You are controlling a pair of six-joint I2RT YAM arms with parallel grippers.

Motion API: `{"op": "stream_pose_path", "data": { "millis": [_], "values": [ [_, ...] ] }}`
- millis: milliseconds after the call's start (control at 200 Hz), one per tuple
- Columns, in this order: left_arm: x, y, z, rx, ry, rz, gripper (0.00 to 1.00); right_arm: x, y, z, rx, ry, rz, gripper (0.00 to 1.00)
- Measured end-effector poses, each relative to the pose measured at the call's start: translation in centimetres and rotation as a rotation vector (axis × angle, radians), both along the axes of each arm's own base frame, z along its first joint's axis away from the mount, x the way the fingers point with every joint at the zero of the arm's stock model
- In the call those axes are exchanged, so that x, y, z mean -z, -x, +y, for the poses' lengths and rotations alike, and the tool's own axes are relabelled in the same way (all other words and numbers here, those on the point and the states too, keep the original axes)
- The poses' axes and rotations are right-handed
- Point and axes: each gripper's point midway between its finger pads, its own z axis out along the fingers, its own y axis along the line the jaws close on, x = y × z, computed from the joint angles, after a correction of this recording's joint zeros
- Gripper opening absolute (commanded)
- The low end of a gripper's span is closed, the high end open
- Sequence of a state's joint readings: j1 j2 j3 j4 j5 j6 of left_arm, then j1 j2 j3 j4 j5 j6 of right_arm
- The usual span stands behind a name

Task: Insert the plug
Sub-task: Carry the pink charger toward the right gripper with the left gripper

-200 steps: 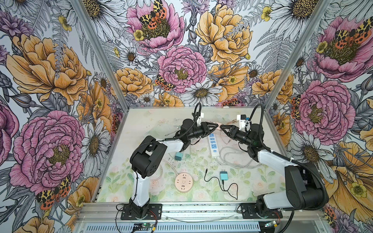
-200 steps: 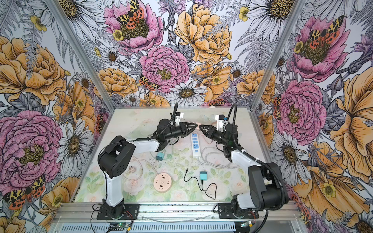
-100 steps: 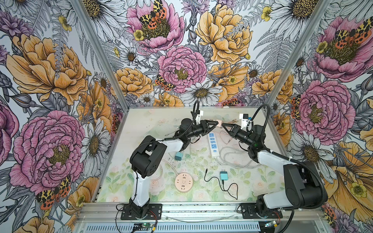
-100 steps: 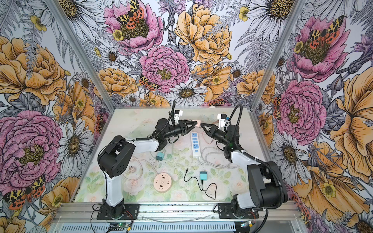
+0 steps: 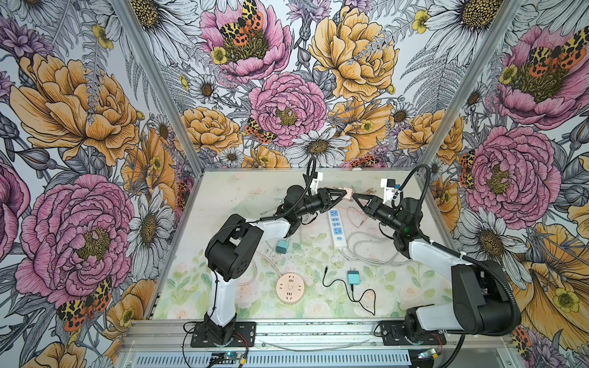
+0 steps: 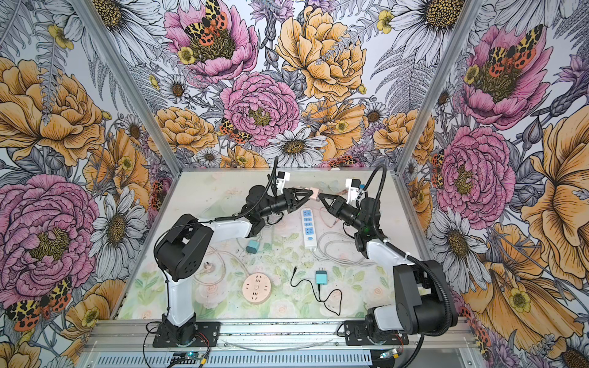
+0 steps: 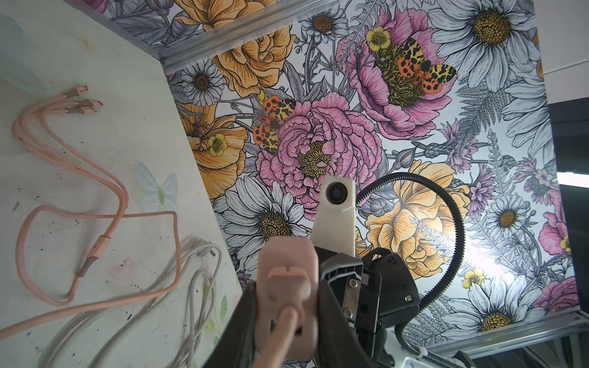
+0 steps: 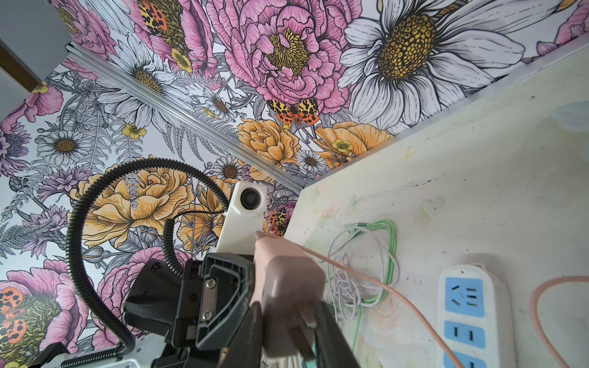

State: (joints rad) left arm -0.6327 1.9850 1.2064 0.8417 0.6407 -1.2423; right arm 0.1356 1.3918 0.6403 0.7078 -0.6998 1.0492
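step (est.): mid-air handover of pink plug (image 5: 347, 193), clear of worktop (image 5: 242, 191), near far end of power strip (image 5: 337, 227) | L end effector (image 5: 343, 194): clamped on plug body | R end effector (image 5: 353, 197): narrow, pinching prong end | next (est.): let go w/ R, turn prongs (image 8: 306, 318) down, align w/ strip

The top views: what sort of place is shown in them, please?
Probably a laboratory cell for robot training, not a home: two arms are bolted to an aluminium rail, flowered panels wall in the small table, and a white power strip lies among loose cables.
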Motion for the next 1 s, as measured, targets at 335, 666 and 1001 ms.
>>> {"op": "stream_pose_path", "data": {
  "millis": [335, 666, 1001],
  "values": [
    [-1.0, 1.6, -1.1, 0.05, 0.025, -0.005, 0.17, -0.6, 0.7, 0.2, -0.023, 0.01, -0.026, 0.37],
    [-1.9, 1.8, -1.0, 0.058, 0.054, -0.033, 0.27, -1.7, 0.8, 0.2, -0.026, -0.025, -0.043, 0.14],
    [-2.2, 3.0, -1.7, 0.113, 0.074, -0.003, 0.39, -2.1, 1.4, 0.7, -0.055, -0.019, -0.072, 0.06]
  ]
}}
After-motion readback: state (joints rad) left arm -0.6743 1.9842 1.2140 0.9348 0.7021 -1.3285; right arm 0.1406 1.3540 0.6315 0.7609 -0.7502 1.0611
